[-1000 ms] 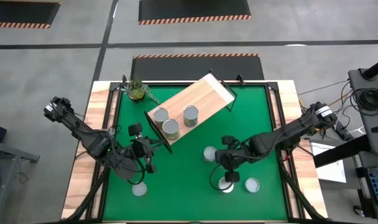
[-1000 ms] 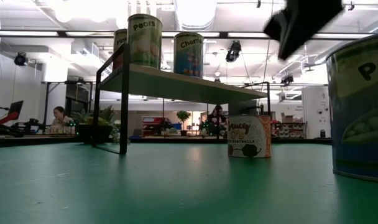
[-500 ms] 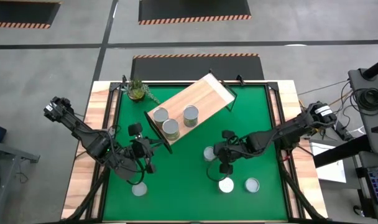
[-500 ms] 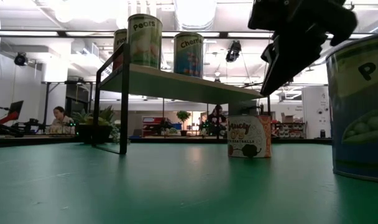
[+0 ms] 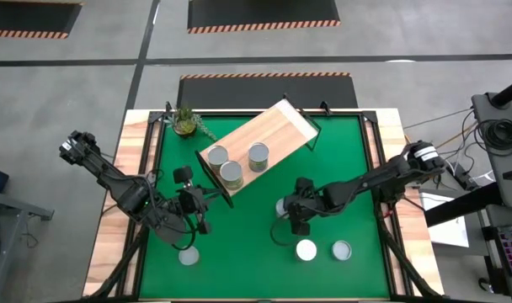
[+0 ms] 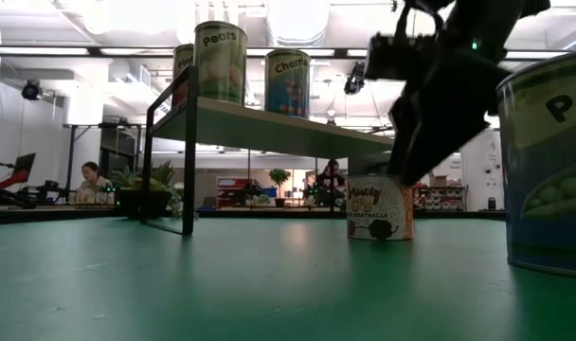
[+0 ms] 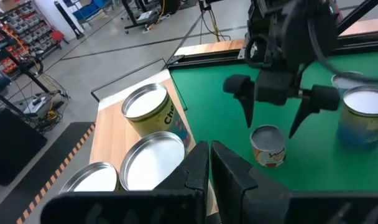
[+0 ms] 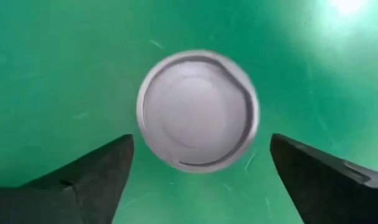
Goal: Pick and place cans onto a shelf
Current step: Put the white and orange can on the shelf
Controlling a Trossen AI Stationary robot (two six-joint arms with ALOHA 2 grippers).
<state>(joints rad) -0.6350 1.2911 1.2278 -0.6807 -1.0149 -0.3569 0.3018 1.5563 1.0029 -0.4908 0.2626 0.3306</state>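
At the left of the table, the left gripper (image 5: 191, 204) waits with its fingers closed on nothing, a can (image 5: 188, 257) lying near it. The shelf (image 5: 258, 146) stands at the middle back, carrying three cans (image 5: 231, 172) at its left end. Right of centre, the right gripper (image 7: 275, 118) hangs directly above a small can (image 8: 198, 111), fingers spread wide to either side, holding nothing. Two more cans (image 5: 306, 250) stand nearer the front edge.
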